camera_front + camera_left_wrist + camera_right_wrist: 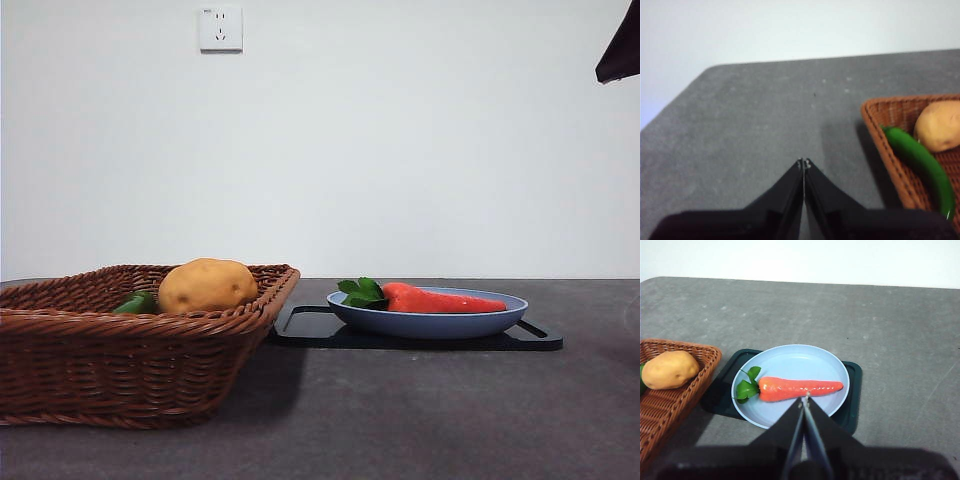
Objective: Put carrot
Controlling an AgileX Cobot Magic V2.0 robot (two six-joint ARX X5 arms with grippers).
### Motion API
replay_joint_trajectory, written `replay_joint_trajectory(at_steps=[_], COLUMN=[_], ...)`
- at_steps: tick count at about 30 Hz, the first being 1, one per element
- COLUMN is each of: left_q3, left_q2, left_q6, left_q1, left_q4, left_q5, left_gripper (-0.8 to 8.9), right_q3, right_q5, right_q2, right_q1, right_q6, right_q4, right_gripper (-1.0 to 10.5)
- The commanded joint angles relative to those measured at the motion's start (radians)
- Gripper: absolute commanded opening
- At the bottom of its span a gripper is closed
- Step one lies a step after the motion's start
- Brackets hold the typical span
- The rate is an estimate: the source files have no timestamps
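Observation:
The red-orange carrot (440, 299) with green leaves lies on a light blue plate (430, 322) that stands on a dark tray (540, 340). In the right wrist view the carrot (800, 388) lies across the plate (790, 365), leaves toward the basket. My right gripper (804, 400) is shut and empty, held above the plate's near edge; it shows as a dark tip at the front view's top right corner (620, 45). My left gripper (803, 163) is shut and empty over bare table beside the basket (900, 150).
A brown wicker basket (120, 370) at the left holds a tan-yellow potato (207, 285) and a green vegetable (137, 303). The grey table (420, 420) runs to a white wall with a socket (220, 28).

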Motion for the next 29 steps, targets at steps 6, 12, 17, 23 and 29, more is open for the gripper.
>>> replay_joint_trajectory(at_steps=[6,12,17,23,29], left_q3=[-0.067,-0.079,-0.079,-0.079,-0.079], left_q2=[-0.005,-0.005,-0.005,-0.005,-0.005], left_q6=[-0.053,-0.069,-0.069,-0.069,-0.069], left_q1=[0.003,0.002,0.002,0.002,0.002], left_q4=[0.056,0.063,0.063,0.063,0.064], left_q5=[0.000,0.003,0.001,0.001,0.001], left_gripper=[0.08,0.08,0.08,0.08,0.08], right_q3=[0.012,0.012,0.012,0.012,0.012], right_q5=[0.005,0.005,0.005,0.005,0.005], right_q2=[0.002,0.002,0.002,0.002,0.002], right_q1=[0.007,0.007,0.007,0.007,0.007], right_q6=[0.014,0.014,0.014,0.014,0.014], right_q4=[0.009,0.009,0.009,0.009,0.009], right_gripper=[0.0,0.0,0.0,0.0,0.0])
